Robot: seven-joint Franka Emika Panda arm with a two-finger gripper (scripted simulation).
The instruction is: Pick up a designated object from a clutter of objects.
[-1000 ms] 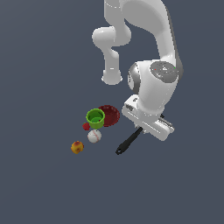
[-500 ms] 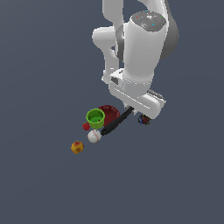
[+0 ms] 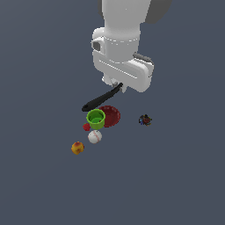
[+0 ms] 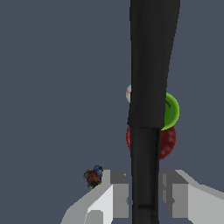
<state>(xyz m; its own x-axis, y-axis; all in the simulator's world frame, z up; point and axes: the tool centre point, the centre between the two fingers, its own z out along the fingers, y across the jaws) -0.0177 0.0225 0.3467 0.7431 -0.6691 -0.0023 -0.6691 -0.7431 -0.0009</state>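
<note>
Spatula (image 3: 102, 99) now higher in gripper (image 4: 145, 192), above grey floor (image 3: 39, 189).

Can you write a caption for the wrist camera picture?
Jaws shut on the black spatula, hanging over the green cup and red bowl.

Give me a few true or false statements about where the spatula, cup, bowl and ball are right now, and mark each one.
1. The hand is shut on the black spatula. True.
2. The spatula lies flat on the floor. False: it is lifted above the clutter.
3. The green cup sits beside the dark red bowl. True.
4. The white baseball is inside the bowl. False: it rests on the floor outside it.
5. The small dark toy touches the cup. False: it sits apart, on the bowl's far side.
</note>
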